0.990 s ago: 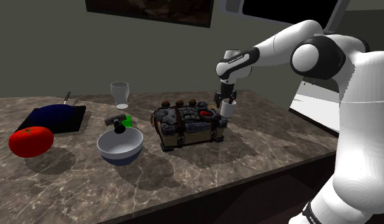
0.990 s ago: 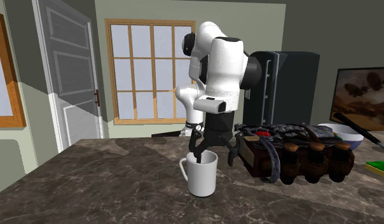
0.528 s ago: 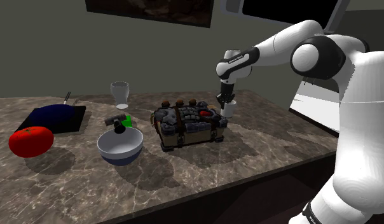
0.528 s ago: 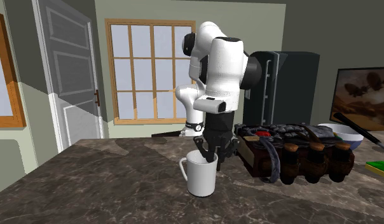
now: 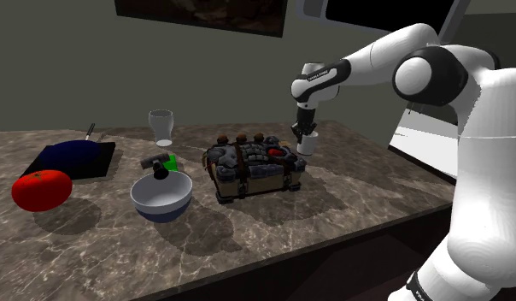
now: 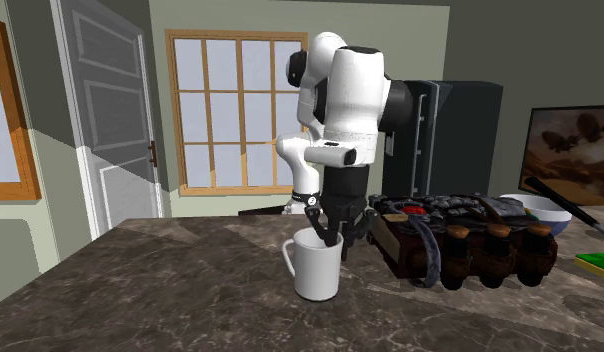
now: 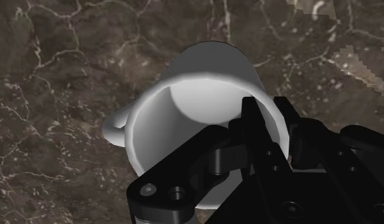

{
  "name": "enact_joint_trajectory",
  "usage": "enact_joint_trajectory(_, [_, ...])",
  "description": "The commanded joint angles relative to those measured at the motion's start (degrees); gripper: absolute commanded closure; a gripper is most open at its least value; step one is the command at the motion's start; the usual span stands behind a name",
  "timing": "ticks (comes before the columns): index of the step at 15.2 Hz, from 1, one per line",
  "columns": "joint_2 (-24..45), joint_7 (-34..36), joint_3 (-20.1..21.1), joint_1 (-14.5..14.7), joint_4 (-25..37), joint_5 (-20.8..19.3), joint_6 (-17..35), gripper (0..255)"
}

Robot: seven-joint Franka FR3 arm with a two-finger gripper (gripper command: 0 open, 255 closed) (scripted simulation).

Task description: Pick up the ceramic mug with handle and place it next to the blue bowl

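Observation:
A white mug (image 5: 307, 145) with a handle sits at the far end of the dark marble counter (image 5: 273, 227), just past a dark strapped basket (image 5: 252, 167). My gripper (image 5: 304, 132) comes down from above and is shut on the mug's rim. In the second exterior view the gripper (image 6: 330, 238) pinches the wall of the mug (image 6: 318, 272) on the side away from the handle. The wrist view has one finger inside the mug (image 7: 203, 95) and one outside, at the gripper (image 7: 273, 127). The blue bowl (image 5: 161, 197) stands on the other side of the basket, nearer the shoulder view's left.
A red tomato (image 5: 41, 189), a dark blue pan (image 5: 73, 159), a clear glass (image 5: 161, 127) and a green item (image 5: 171, 160) lie around the bowl. The counter's front edge runs down to the shoulder view's left. In the second exterior view the basket (image 6: 460, 240) stands close beside the mug.
The fingers, spread over the mug a second ago, closed on its rim. The hand and the mug have since risen slightly.

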Motion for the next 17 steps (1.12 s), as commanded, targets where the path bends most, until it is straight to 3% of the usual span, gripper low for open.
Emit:
enact_joint_trajectory(1, [-0.62, -0.01, -0.08, 0.03, 0.56, -0.12, -1.16, 255])
enact_joint_trajectory(17, [-3.60, -0.12, -0.45, 0.07, 8.68, -0.76, -12.18, 255])
